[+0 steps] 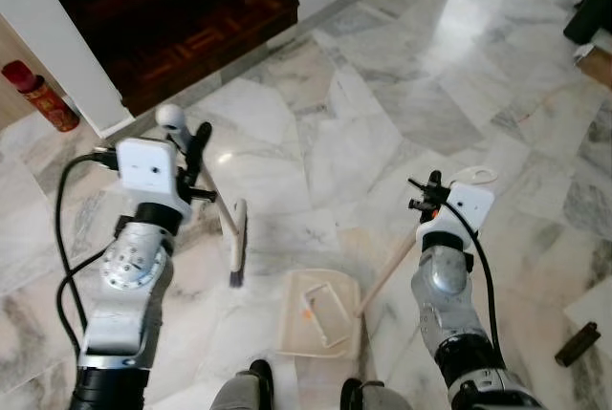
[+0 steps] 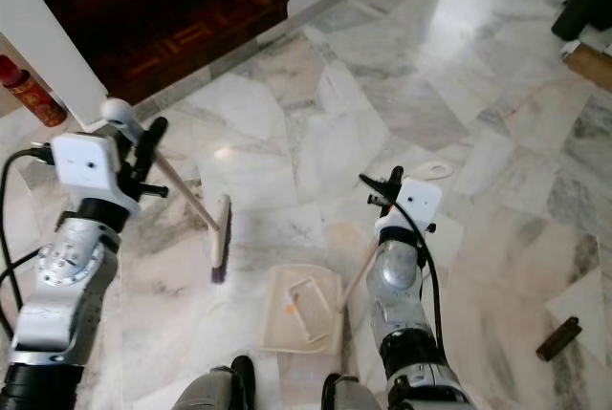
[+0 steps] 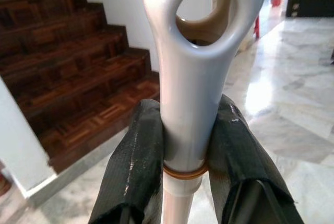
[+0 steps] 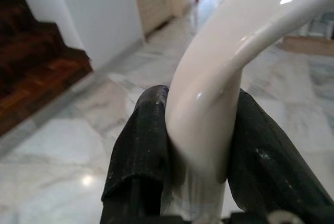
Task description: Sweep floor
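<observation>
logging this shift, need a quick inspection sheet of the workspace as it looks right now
surface: marble floor, glossy.
job's things: broom, head on the floor beside the dustpan, which lies flat with small scraps inside.
clutter: dark object on the floor at right.
grippers: left gripper clamps the broom handle top; right gripper clamps the dustpan handle.
cables: black cable loops by the left arm.
surroundings: wooden stairs, red can, white wall.

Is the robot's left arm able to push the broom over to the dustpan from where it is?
Probably yes. The left gripper is shut on the broom handle, the brush head rests on the floor beside the dustpan, and only bare marble lies between them. The right gripper holds the dustpan's handle.
</observation>
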Robot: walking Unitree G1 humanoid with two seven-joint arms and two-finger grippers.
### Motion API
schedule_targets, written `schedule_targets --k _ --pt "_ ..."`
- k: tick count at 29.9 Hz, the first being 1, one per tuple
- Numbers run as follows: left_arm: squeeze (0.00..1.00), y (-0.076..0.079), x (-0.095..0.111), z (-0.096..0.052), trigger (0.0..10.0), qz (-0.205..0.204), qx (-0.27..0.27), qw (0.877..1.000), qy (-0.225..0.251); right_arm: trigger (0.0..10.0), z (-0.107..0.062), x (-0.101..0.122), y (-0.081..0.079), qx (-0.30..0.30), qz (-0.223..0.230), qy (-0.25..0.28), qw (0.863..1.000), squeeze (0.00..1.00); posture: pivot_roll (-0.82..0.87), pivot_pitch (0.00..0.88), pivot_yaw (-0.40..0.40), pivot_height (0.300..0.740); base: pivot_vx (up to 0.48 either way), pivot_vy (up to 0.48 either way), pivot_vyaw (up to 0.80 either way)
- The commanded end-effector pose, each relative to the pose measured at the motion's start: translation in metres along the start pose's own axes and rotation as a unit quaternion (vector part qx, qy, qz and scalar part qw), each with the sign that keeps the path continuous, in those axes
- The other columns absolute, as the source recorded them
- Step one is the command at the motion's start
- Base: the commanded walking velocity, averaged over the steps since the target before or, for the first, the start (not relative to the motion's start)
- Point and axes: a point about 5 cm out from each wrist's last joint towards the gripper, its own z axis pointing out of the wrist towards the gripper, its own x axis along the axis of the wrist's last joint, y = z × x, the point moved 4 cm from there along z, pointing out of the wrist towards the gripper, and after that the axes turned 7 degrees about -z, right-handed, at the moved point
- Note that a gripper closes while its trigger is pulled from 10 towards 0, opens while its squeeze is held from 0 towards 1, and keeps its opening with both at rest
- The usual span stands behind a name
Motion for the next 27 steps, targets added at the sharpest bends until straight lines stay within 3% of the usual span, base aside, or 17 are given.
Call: schedule_targets --k 1,6,12,23,25,27 --pt "0.00 0.003 0.004 0.000 10.0 0.004 -0.003 1.000 0.020 10.0 0.002 0.007 -0.002 0.000 0.011 0.012 1.000 0.00 0.15 0.084 0.002 0.740 0.000 0.000 0.00" --pt "0.00 0.015 -0.012 0.001 10.0 -0.006 -0.011 1.000 0.005 10.0 0.003 0.009 -0.002 -0.010 0.052 0.007 0.999 0.00 0.13 0.038 0.007 0.740 0.000 0.000 0.00" --pt "0.00 0.028 -0.023 0.003 10.0 -0.008 -0.031 0.999 -0.007 10.0 0.004 0.015 -0.003 -0.011 0.066 0.014 0.998 0.00 0.12 0.015 0.020 0.740 0.000 0.000 0.00" --pt "0.00 0.028 -0.022 0.007 10.0 -0.005 -0.033 0.999 -0.003 10.0 0.006 0.016 -0.001 -0.016 0.072 0.013 0.997 0.00 0.13 0.029 0.028 0.740 0.000 0.000 0.00" --pt "0.00 0.022 -0.016 0.008 10.0 0.003 -0.026 1.000 0.008 10.0 0.003 0.016 -0.001 -0.020 0.075 0.011 0.997 0.00 0.14 0.042 0.049 0.740 0.000 0.000 0.00" --pt "0.00 0.010 0.001 0.010 10.0 0.041 -0.010 0.998 0.039 10.0 -0.004 0.010 -0.003 -0.025 0.077 0.003 0.997 0.00 0.15 0.046 0.053 0.740 0.000 0.000 0.00"
